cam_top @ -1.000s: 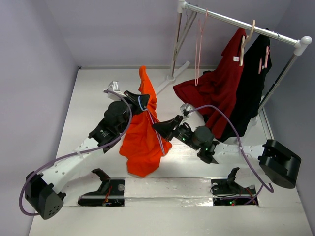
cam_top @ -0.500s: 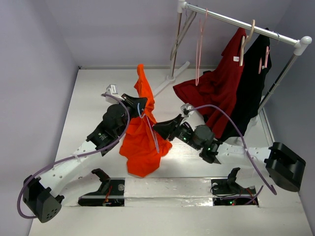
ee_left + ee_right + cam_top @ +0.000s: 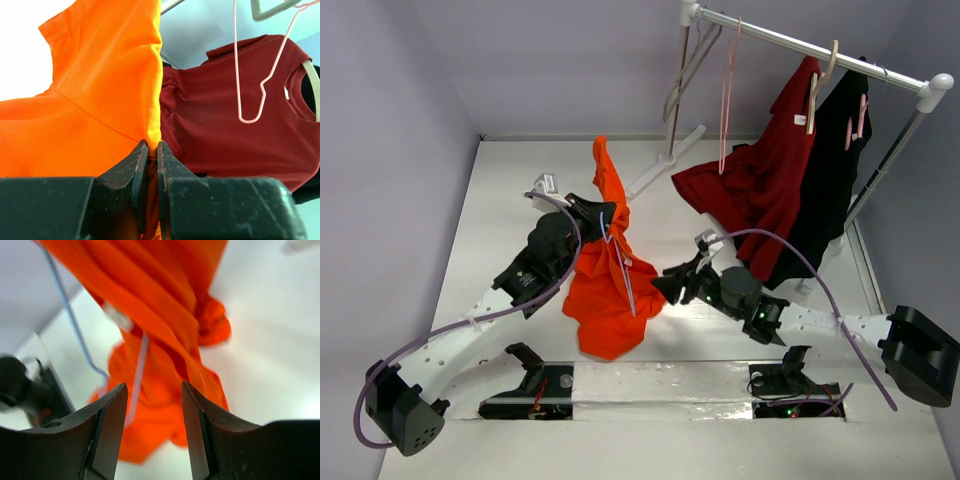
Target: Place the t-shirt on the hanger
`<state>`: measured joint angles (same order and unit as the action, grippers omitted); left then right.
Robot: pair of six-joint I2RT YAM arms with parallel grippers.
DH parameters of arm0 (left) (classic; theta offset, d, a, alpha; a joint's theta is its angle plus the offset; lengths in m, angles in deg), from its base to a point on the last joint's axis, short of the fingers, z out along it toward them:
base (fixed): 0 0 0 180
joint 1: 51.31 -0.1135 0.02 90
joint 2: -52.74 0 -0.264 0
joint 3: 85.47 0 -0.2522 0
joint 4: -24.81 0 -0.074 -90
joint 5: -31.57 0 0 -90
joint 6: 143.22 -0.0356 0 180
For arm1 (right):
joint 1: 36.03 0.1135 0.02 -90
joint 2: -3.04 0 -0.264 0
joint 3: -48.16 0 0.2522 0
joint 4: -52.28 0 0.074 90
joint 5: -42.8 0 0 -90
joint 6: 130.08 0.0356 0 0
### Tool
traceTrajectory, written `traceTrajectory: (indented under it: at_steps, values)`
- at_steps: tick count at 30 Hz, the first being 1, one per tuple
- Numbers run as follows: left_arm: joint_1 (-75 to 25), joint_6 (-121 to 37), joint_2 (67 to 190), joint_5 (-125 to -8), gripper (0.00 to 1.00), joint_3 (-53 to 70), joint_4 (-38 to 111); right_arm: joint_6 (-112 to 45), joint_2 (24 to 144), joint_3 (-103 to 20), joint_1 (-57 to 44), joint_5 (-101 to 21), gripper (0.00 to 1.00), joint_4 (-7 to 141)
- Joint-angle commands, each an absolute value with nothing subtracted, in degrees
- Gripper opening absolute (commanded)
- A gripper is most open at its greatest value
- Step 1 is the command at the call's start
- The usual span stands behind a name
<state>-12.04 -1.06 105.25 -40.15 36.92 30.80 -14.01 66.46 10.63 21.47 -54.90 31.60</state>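
Note:
The orange t-shirt (image 3: 610, 290) hangs bunched from my left gripper (image 3: 606, 222), which is shut on a fold of it near the top; one sleeve sticks up above the gripper. In the left wrist view the jaws pinch orange fabric (image 3: 100, 85) at the left gripper (image 3: 153, 148). The light-blue hanger (image 3: 623, 275) runs as a thin wire down the shirt's front, partly hidden in the folds. My right gripper (image 3: 663, 288) is open and empty, just right of the shirt's lower part. The right wrist view shows the right gripper (image 3: 152, 405) open, with the shirt (image 3: 165, 315), its white tag (image 3: 117, 317) and the hanger wire (image 3: 70, 315) beyond it.
A clothes rack (image 3: 800, 45) stands at the back right with a pink hanger (image 3: 725, 90), a dark red shirt (image 3: 750, 190) on a beige hanger (image 3: 825, 75), and a black garment (image 3: 830, 170). The rack's foot (image 3: 665, 165) lies just behind the shirt.
My right gripper has drawn back to the right and down, away from the shirt. My left gripper has carried the shirt slightly left and lower.

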Motion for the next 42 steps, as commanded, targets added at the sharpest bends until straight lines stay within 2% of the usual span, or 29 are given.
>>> traceTrajectory:
  at_steps: [1,6,16,24,25,27,28,33,42]
  values:
    - [-12.2,-1.3,103.1,-40.9,0.00,33.9,29.3,-17.6,65.4,16.0,19.8,-50.5,0.53,29.4]
    - [-12.2,-1.5,103.1,-41.7,0.00,33.0,29.8,-18.0,67.0,19.7,17.7,-48.3,0.54,23.9]
    - [-12.2,-1.3,102.5,-42.4,0.00,33.3,29.4,-20.8,82.5,12.5,15.6,-43.8,0.56,18.8]
    - [-12.2,-1.8,102.2,-42.6,0.00,33.5,29.5,-22.8,86.9,10.0,15.6,-46.1,0.56,14.5]
    - [-12.2,-1.7,102.4,-42.7,0.00,33.5,29.3,-23.3,88.1,8.5,15.6,-44.7,0.39,14.7]
    - [-12.2,-1.8,102.5,-42.3,0.00,33.2,29.3,-22.3,88.8,8.3,15.6,-42.2,0.29,14.3]
    - [-12.2,-1.8,102.6,-42.1,0.00,33.1,28.9,-21.6,88.7,9.2,15.6,-41.6,0.21,13.6]
    - [-12.2,-1.6,103.5,-42.0,0.00,31.5,24.6,-17.7,89.9,13.4,17.7,-44.0,0.00,7.9]
    - [-12.2,2.1,106.0,-39.8,0.00,28.3,16.3,-16.5,96.4,13.5,33.6,-64.6,0.00,5.9]
